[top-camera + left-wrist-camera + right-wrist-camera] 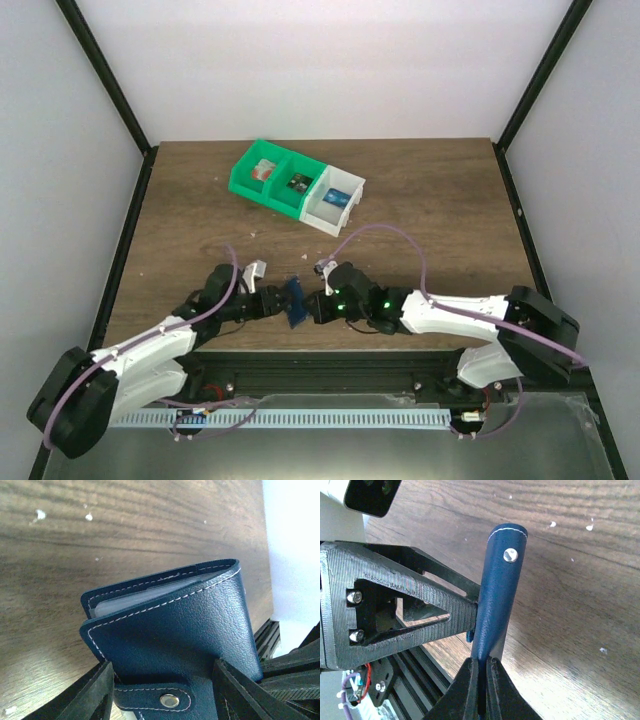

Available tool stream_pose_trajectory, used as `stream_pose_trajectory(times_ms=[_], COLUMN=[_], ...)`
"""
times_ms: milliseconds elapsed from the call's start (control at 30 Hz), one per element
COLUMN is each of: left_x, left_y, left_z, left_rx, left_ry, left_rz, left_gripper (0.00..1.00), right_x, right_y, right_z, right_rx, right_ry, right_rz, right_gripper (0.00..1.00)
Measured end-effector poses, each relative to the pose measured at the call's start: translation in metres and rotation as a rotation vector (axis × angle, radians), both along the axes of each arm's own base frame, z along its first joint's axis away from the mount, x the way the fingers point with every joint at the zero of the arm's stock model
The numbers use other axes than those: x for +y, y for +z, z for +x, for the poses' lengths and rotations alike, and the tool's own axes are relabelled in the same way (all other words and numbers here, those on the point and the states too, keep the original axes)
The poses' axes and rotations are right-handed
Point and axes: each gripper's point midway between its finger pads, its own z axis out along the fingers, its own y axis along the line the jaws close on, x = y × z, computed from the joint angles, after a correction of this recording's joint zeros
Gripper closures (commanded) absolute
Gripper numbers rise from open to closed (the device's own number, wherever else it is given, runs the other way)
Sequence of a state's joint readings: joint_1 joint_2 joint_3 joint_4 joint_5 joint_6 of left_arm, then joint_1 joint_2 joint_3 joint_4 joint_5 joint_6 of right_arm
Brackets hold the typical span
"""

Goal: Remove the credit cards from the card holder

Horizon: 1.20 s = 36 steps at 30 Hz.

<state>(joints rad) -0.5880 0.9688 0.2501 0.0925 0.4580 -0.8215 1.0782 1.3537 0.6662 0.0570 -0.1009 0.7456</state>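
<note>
Arms reach in from the lower corners of the top view and meet low in the middle, just above the table's (450, 220) near edge. The card holder (294, 303) hangs between them, clear of the wood. The left gripper (272, 300) is part open around it, one finger to each side of its navy cover (175, 630). The cover stands slightly open, showing pale inner pockets (150, 592); whether cards sit in them I cannot tell. The right gripper (481, 665) is clenched on the snap strap (497, 595), its stud (510, 555) near the strap's upper end. Farther back, at upper centre, a green bin (245, 180) touches a white bin (352, 183). A red-and-white card (265, 171) and a dark card (298, 183) lie in the green compartments, and a blue card (336, 198) lies in the white one.
</note>
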Motion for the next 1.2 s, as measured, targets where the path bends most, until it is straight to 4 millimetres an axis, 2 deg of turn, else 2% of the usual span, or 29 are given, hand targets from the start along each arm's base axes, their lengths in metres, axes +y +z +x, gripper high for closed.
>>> stream_pose_trajectory(times_ms=[200, 533, 833, 1200], left_x=[0.000, -0.004, -0.003, 0.000], left_y=[-0.017, -0.024, -0.031, -0.034], left_z=[-0.005, -0.014, -0.019, -0.017], left_rx=[0.051, 0.078, 0.095, 0.078], left_ry=[-0.014, -0.064, -0.074, -0.060], left_rz=[0.021, 0.023, 0.029, 0.060], left_gripper=[0.54, 0.52, 0.59, 0.62], right_x=[0.000, -0.001, 0.000, 0.001], right_y=[-0.017, -0.016, -0.018, -0.027], right_z=[-0.004, 0.003, 0.002, -0.002], right_rx=[0.027, 0.006, 0.005, 0.011], right_ry=[0.009, -0.018, -0.015, 0.010], right_rz=[-0.032, -0.035, -0.032, -0.027], right_gripper=[1.00, 1.00, 1.00, 0.99])
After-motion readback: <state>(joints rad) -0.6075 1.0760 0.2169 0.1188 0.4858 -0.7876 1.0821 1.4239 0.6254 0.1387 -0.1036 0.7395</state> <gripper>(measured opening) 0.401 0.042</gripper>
